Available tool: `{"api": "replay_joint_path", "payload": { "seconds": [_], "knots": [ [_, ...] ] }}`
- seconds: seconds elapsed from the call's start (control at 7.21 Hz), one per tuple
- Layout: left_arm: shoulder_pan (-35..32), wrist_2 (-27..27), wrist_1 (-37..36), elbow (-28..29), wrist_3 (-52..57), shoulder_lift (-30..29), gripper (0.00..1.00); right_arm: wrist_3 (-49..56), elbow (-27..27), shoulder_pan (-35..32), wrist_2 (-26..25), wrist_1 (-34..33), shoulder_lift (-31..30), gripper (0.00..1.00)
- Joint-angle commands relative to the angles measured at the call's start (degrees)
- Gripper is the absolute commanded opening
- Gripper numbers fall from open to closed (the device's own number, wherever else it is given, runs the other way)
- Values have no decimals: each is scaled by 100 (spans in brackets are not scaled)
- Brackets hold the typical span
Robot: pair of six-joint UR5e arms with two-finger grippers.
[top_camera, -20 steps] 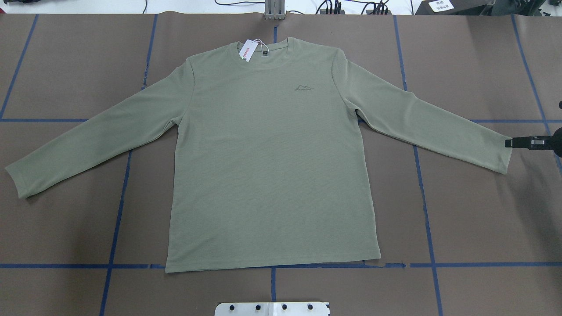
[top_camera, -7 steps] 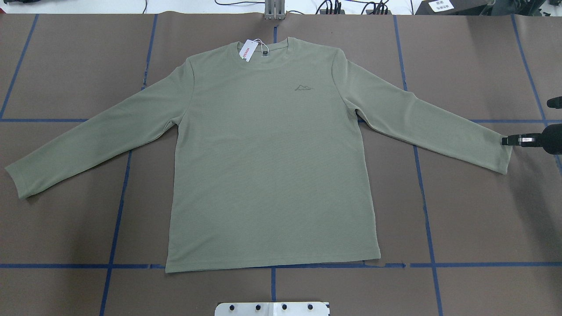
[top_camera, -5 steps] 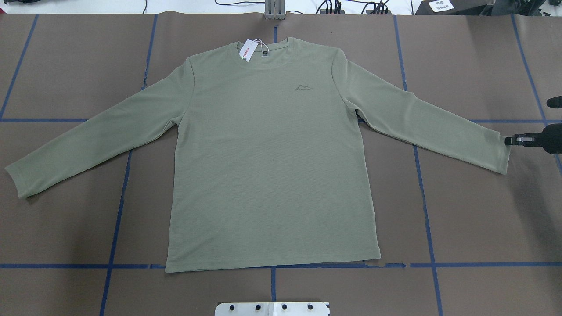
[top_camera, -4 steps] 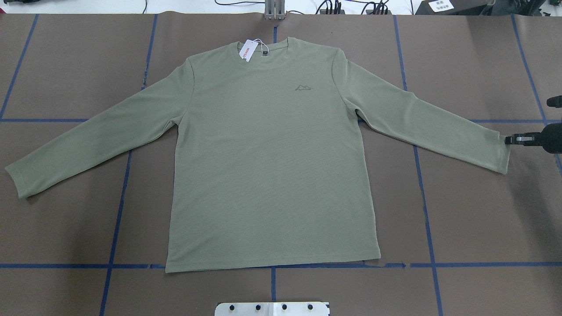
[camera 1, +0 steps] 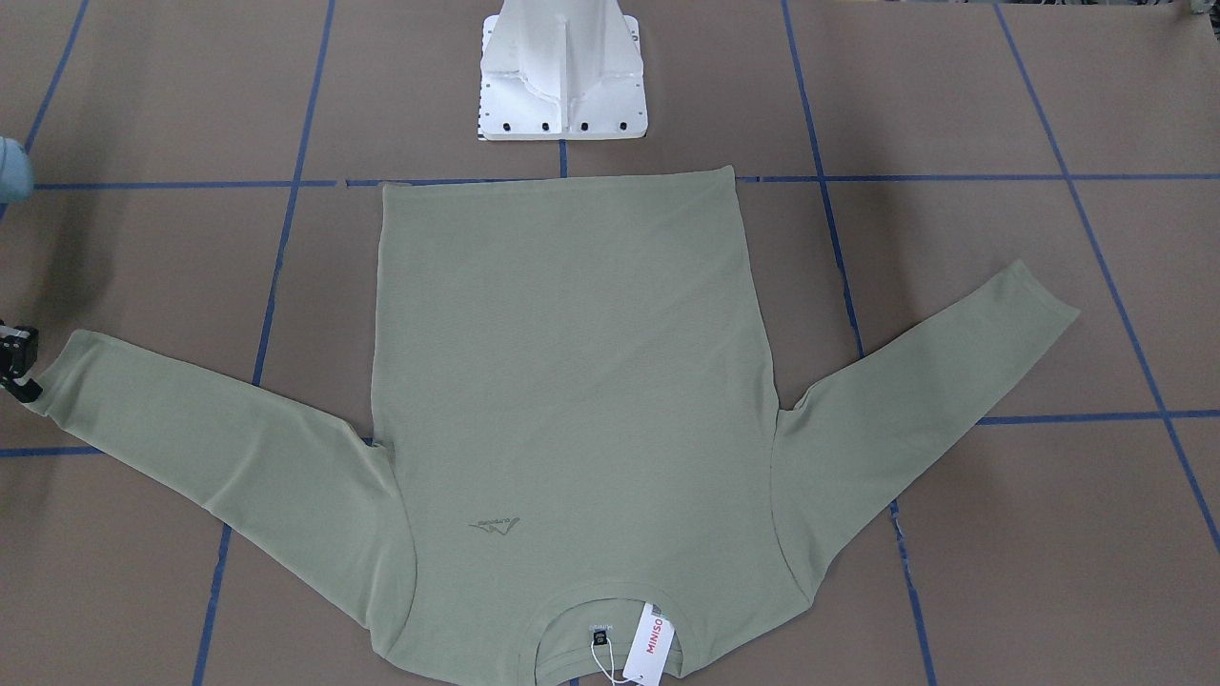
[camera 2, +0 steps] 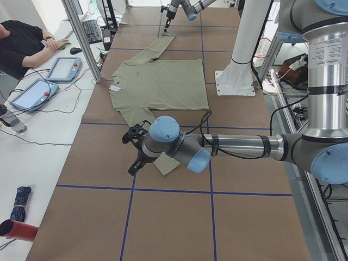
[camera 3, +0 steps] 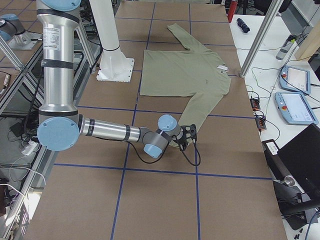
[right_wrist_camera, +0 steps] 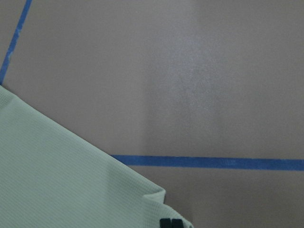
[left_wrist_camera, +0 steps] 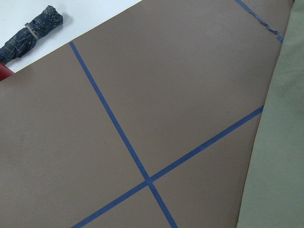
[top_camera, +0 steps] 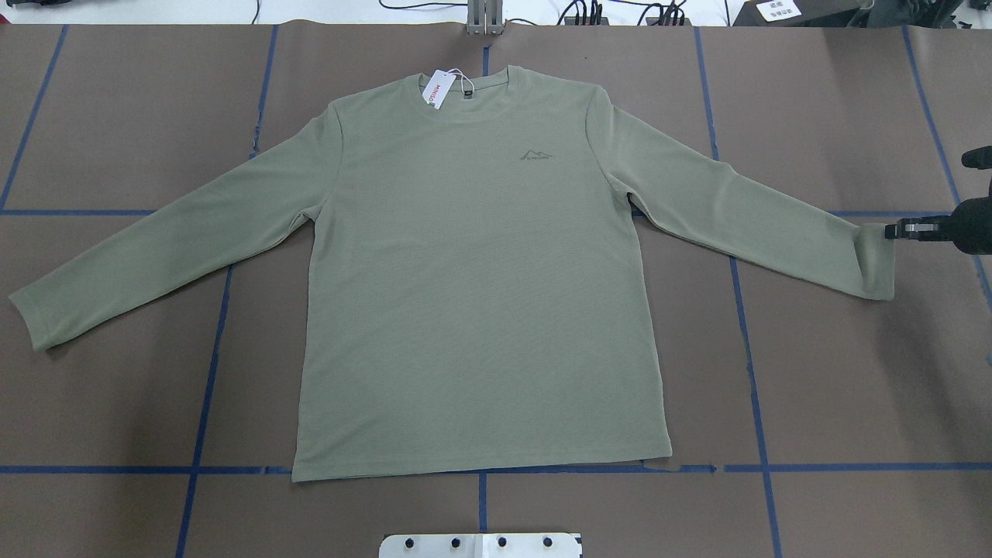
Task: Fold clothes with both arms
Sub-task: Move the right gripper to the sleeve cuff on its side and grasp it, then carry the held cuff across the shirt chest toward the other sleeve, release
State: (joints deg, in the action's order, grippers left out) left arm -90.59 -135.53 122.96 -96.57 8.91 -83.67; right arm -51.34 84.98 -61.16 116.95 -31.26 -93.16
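We find the right gripper (top_camera: 893, 230) pinched shut on one corner of a sleeve cuff (top_camera: 876, 260) of the shirt (top_camera: 480, 294), the corner farther from the robot's base. Its own wrist view shows two black fingertips (right_wrist_camera: 166, 222) pressed together at the bottom edge with the cloth corner puckered up against them; the frame cuts off the rest of each finger. From that grip the sleeve runs away from the fingers toward the robot's left. The shirt body lies flat and front up well beyond it on the brown mat (top_camera: 837, 372), with the chest logo (top_camera: 536, 155) and white hang tag (top_camera: 436, 90) at the end away from the white pedestal (camera 1: 562, 71). The overhead view cuts the right arm (camera 3: 107, 130) at the frame edge, so only the fingers and a dark wrist show there. The front view clips this gripper at its margin. The left gripper (camera 2: 132, 152) appears only in the left-end side view, high over the mat near the other cuff (camera 2: 165, 166), which the left arm (camera 2: 239, 145) partly hides. We cannot tell how far its jaws stand apart, but it touches no cloth. Its wrist camera shows no fingers, only blue tape lines (left_wrist_camera: 118, 137), a strip of green cloth at the right edge, and a folded umbrella (left_wrist_camera: 31, 28) off the mat's corner.
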Motion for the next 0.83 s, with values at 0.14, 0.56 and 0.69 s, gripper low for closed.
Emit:
{"api": "replay_joint_path", "payload": {
  "seconds": [0.14,0.56,0.69],
  "knots": [
    [6,0,0,-2,-4,0,100,-69,2201,16,-76,-2912,121,0],
    [-3,0,0,-2,-21,0,100,-663,2823,347,-407,-5909,2144,0],
    [-3,0,0,6,-30,0,100,-1233,2710,855,-880,-6841,3075,0]
  ]
}}
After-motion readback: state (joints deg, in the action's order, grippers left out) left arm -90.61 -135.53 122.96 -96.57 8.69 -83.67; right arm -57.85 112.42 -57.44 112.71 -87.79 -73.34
